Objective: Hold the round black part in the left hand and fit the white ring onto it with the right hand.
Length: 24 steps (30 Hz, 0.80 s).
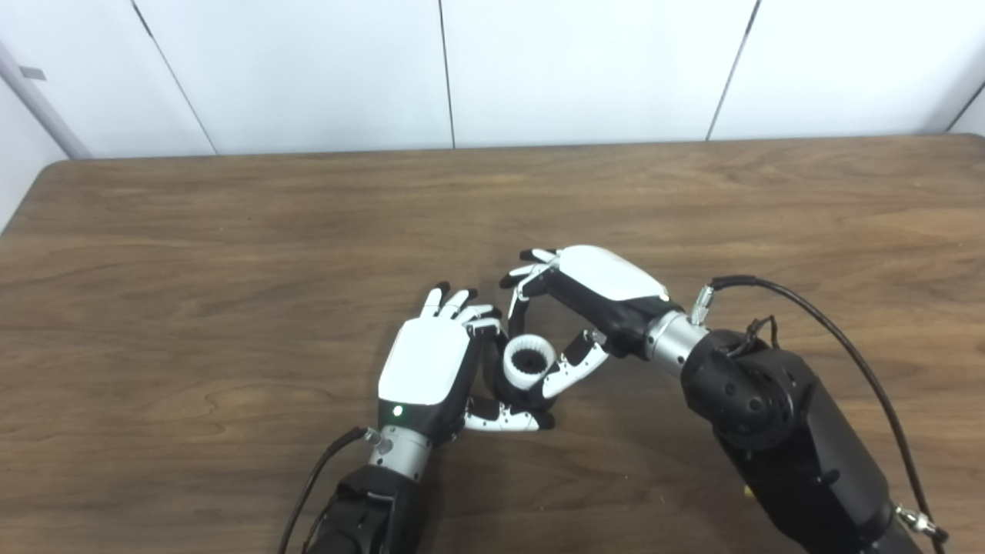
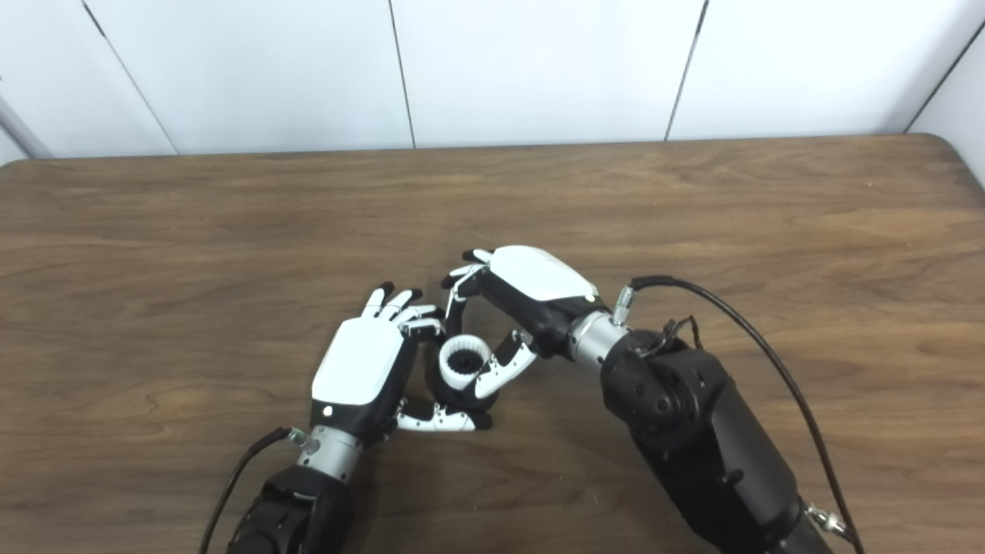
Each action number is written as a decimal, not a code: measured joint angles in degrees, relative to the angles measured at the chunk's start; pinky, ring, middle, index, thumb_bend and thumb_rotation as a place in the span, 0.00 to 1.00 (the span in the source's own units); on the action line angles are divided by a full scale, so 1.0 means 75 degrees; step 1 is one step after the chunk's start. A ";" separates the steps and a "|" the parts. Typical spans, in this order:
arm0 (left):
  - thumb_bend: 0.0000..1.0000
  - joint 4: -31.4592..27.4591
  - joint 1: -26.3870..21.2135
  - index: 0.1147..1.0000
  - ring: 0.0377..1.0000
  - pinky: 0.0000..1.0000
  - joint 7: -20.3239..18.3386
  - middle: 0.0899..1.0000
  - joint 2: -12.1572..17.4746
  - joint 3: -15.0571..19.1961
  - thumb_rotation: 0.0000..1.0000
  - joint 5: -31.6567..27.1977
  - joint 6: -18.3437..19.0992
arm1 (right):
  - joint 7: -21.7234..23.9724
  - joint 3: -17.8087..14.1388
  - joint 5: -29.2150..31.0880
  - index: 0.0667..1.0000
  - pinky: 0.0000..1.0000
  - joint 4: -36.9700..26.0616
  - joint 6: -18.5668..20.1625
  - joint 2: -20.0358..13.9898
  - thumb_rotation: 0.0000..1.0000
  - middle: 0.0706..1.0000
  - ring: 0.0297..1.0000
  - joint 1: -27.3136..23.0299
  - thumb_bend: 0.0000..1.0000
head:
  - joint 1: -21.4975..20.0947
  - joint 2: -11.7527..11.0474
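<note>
Both hands meet over the wooden table [image 1: 231,231], with the white ring [image 1: 528,361] between them.

The left hand [image 1: 428,369] cups the round black part [image 2: 455,395] (mostly hidden under the ring), thumb curled beneath it. The right hand [image 1: 592,296] pinches the ring between its thumb and fingers [image 1: 517,296]; the ring sits atop the black part, toothed bore showing.

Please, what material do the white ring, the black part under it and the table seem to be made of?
White ring: probably matte plastic, plain white with no metallic shine, toothed inside. Round black part: mostly hidden by the hands; dark and dull, perhaps plastic or rubber, I cannot tell. Table: brown wood grain with a soft sheen, either wood or laminate.
</note>
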 measured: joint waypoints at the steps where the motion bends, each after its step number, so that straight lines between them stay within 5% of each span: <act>1: 0.52 0.0000 0.0000 0.42 0.91 1.00 0.0000 0.77 -0.0001 0.0000 0.05 0.0000 0.0000 | 0.0000 0.0005 -0.0017 0.45 1.00 0.0000 -0.0001 0.0000 0.14 0.84 0.96 0.0000 0.52 | 0.0000 0.0000; 24: 0.52 0.0001 -0.0002 0.42 0.90 1.00 0.0003 0.76 -0.0007 -0.0018 0.06 0.0006 0.0001 | -0.0120 0.0004 -0.0030 0.45 1.00 0.0101 -0.0252 0.0021 0.15 0.83 0.96 0.0121 0.53 | -0.0023 0.0023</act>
